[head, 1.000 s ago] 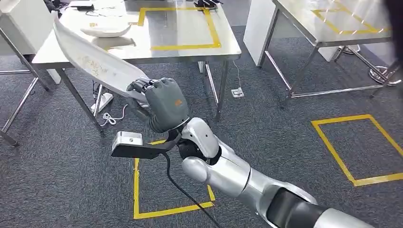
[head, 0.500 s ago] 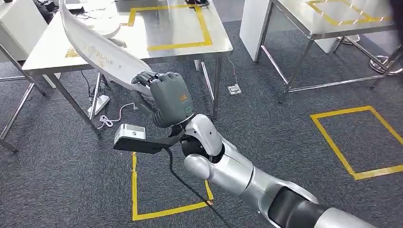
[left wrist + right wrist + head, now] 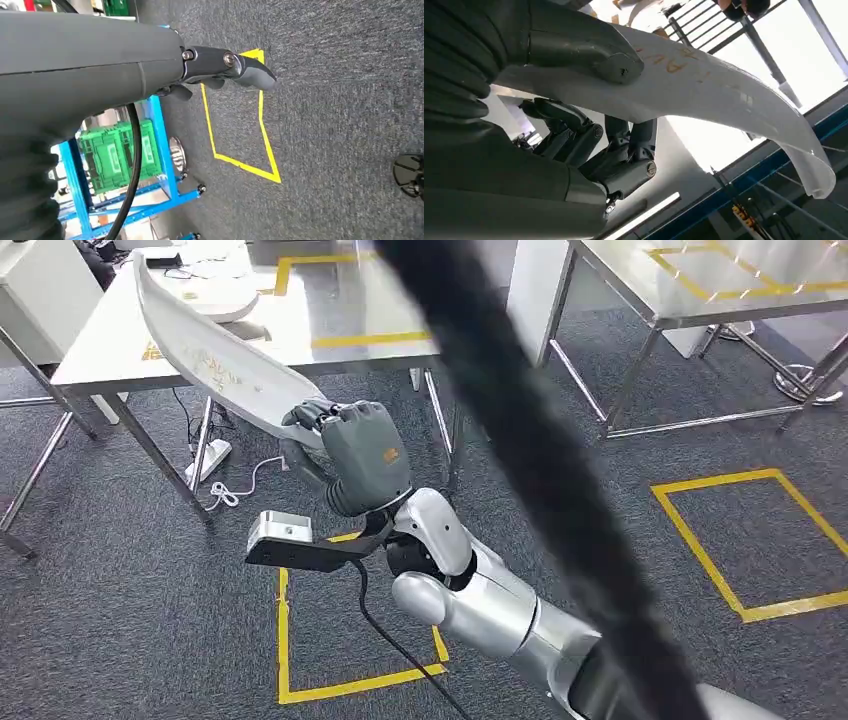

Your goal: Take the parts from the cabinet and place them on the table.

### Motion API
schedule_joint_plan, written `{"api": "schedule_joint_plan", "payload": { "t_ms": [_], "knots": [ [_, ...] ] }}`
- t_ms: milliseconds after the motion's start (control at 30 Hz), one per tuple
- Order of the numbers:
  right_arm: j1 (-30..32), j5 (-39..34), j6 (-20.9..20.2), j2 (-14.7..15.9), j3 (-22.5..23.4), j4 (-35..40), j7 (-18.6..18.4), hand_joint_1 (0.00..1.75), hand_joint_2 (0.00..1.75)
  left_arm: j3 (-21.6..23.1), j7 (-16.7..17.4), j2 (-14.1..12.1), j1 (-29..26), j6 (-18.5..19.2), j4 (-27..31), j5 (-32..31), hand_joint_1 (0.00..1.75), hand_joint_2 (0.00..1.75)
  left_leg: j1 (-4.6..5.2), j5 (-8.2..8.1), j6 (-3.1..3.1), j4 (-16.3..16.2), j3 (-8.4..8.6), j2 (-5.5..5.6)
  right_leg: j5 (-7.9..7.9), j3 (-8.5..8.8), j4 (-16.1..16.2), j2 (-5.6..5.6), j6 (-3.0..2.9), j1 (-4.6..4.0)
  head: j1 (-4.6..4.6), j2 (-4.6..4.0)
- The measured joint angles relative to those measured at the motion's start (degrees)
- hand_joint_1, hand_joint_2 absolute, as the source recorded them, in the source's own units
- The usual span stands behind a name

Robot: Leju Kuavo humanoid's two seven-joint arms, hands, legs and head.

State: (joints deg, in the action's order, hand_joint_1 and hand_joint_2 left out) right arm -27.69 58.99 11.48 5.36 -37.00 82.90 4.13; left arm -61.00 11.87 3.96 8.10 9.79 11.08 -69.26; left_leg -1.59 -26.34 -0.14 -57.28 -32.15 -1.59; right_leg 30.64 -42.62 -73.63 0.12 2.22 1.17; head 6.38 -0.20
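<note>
Right hand: the robot's right hand grips one end of a long, curved white part, thumb pressed on one face and dark fingers wrapped under the other, as the right wrist view shows up close.
White part: a glossy, blade-like panel with orange handwriting on it, held in the air and slanting up and away from the hand; its far end reaches over the near edge of the steel table.
Steel table: a metal-topped table straight ahead, marked with a yellow tape rectangle; a second white curved part lies on its top, just to the right of the far half of the held one.
Left hand: in the left wrist view the left hand hangs over the carpet with nothing in it; its fingers are partly curled, and whether they are loose or clenched cannot be told.
Floor: dark grey carpet with yellow tape squares, 1 under the right arm and 1 off to the right.
Background: a second steel table stands to the right; a blue rack holding a green crate appears in the left wrist view.
Foreground: a blurred black cable crosses the head view diagonally.
</note>
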Motion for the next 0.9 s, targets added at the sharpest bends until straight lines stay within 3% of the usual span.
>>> {"api": "schedule_joint_plan", "payload": {
  "t_ms": [67,100,133,167,233,300,333,400,433,467,500,533,600,633,733,800,833,900],
  "knots": [
    [-0.02,0.13,0.0,0.0,0.02,0.02,0.06,1.75,1.75,0.0,-0.04,0.04,0.01,0.0,0.0,0.24,0.0,1.75,-0.6,-0.66,-0.87,-0.69,0.12,0.03,-5.18,4.86,9.76,-0.3,0.63,0.61,0.04,0.0],
    [-0.02,0.24,0.02,0.0,0.02,0.02,0.18,1.75,1.75,0.0,-0.04,0.02,0.01,0.0,0.02,0.26,0.0,1.75,-0.73,-1.13,-1.47,-1.26,0.09,-0.02,-5.98,7.03,14.64,-0.93,0.99,0.94,0.07,0.0],
    [0.05,0.26,0.0,0.0,0.0,0.04,0.2,1.75,1.75,0.0,-0.07,-0.29,0.02,0.0,0.11,0.31,0.0,1.75,-0.37,-1.43,-2.0,-1.56,-0.11,0.14,-5.29,7.12,14.38,-0.46,0.32,0.19,0.04,0.0],
    [0.12,0.31,0.04,0.04,0.04,0.07,0.31,1.75,1.75,0.0,-0.04,-0.24,0.07,0.0,0.11,0.37,0.0,1.75,-0.36,-1.5,-2.38,-1.41,-0.01,0.14,-5.17,7.0,14.14,-0.2,-0.84,0.31,-0.09,0.0],
    [0.28,0.35,0.04,0.09,0.13,0.07,0.39,1.75,1.75,-0.02,-0.07,-0.15,0.0,0.0,0.09,0.42,0.0,1.75,-0.58,-1.54,-3.18,-0.84,0.61,0.01,-4.82,7.0,14.08,0.0,-1.76,-0.17,-0.09,0.0],
    [0.31,0.35,0.19,0.09,0.15,0.2,0.61,1.75,1.75,-0.02,-0.22,-0.11,0.07,0.0,0.11,0.5,0.0,1.75,-0.83,-2.23,-3.73,-1.55,0.54,0.22,-4.78,7.81,14.53,0.18,-2.7,0.3,-0.13,0.0],
    [0.26,0.35,0.28,0.09,0.2,0.2,0.66,1.75,1.75,-0.02,-0.26,-0.13,0.04,0.0,0.09,0.52,0.0,1.75,-0.78,-3.56,-3.56,-4.24,-0.68,0.6,-4.53,8.15,14.54,0.15,-3.13,0.26,-0.48,0.0],
    [0.43,0.39,0.35,0.07,0.18,0.2,0.83,1.75,1.75,-0.02,-0.39,-0.22,-0.04,0.0,0.11,0.55,0.0,1.75,-0.47,-7.34,-3.47,-14.05,-6.18,1.1,-4.1,8.54,14.53,0.15,-3.78,0.0,-0.61,0.0],
    [0.61,0.39,0.35,0.09,0.17,0.17,0.81,1.75,1.75,-0.02,-0.39,-0.24,-0.14,0.0,0.11,0.55,0.0,1.75,-0.34,-8.41,-3.39,-18.39,-8.97,1.19,-3.89,8.73,14.51,0.24,-4.01,-0.21,-0.59,0.0],
    [0.75,0.39,0.35,0.09,0.2,0.17,0.81,1.75,1.75,-0.04,-0.37,-0.24,-0.29,0.0,0.11,0.55,0.0,1.75,-0.23,-7.96,-3.19,-20.15,-10.56,1.22,-3.64,9.01,14.49,0.46,-4.07,-0.36,-0.57,0.0],
    [0.83,0.39,0.35,0.07,0.18,0.17,0.81,1.75,1.75,-0.04,-0.37,-0.24,-0.4,0.0,0.09,0.55,0.0,1.75,-0.08,-5.81,-2.87,-18.79,-10.61,1.26,-3.3,9.49,14.49,0.68,-4.05,-0.49,-0.59,0.0],
    [0.8,0.39,0.35,0.07,0.18,0.18,0.81,1.75,1.75,-0.04,-0.37,-0.24,-0.39,0.0,0.09,0.55,0.0,1.75,0.07,-2.75,-2.54,-14.95,-9.31,1.3,-2.94,10.02,14.49,0.86,-3.98,-0.55,-0.59,0.0],
    [0.79,0.39,0.35,0.07,0.17,0.17,0.83,1.75,1.75,-0.04,-0.37,-0.33,-0.43,0.0,0.11,0.55,0.0,1.75,0.37,3.17,-1.73,-4.44,-5.16,1.51,-2.13,11.0,14.48,0.98,-3.66,-0.58,-0.61,0.0],
    [0.78,0.39,0.37,0.07,0.17,0.17,0.83,1.75,1.75,-0.04,-0.39,-0.42,-0.4,0.0,0.09,0.55,0.0,1.75,0.7,2.21,-1.47,-3.03,-4.2,1.87,-1.79,10.98,14.33,1.07,-3.29,-0.88,-0.79,0.0],
    [0.77,0.39,0.37,0.07,0.2,0.17,0.83,1.75,1.75,-0.07,-0.26,-0.42,-0.26,0.0,0.11,0.55,0.0,1.75,0.93,1.59,-0.87,-2.29,-4.11,1.84,-1.62,10.92,14.74,1.26,-2.32,-0.85,-0.96,0.0],
    [0.76,0.41,0.37,0.09,0.22,0.2,0.94,1.75,1.75,-0.09,-0.24,-0.35,-0.25,0.0,0.11,0.55,0.0,1.75,0.47,1.57,-0.13,-1.67,-3.44,1.8,-1.03,11.07,14.33,1.02,-1.56,-0.63,-0.87,0.0],
    [0.66,0.41,0.39,0.09,0.22,0.2,1.14,1.75,1.75,-0.09,-0.24,-0.37,-0.24,0.0,0.11,0.55,0.0,1.75,0.47,1.32,0.26,-1.61,-3.16,1.78,-0.13,10.08,12.3,0.62,-1.3,-0.7,-0.83,0.0],
    [0.75,0.41,0.5,0.18,0.22,0.15,1.55,1.75,1.75,-0.09,-0.24,-0.37,-0.24,0.0,0.11,0.55,0.0,1.75,0.53,0.86,0.75,-1.64,-2.84,1.7,3.58,4.77,3.19,0.42,-0.89,-0.64,-0.79,0.0]
  ]
}}
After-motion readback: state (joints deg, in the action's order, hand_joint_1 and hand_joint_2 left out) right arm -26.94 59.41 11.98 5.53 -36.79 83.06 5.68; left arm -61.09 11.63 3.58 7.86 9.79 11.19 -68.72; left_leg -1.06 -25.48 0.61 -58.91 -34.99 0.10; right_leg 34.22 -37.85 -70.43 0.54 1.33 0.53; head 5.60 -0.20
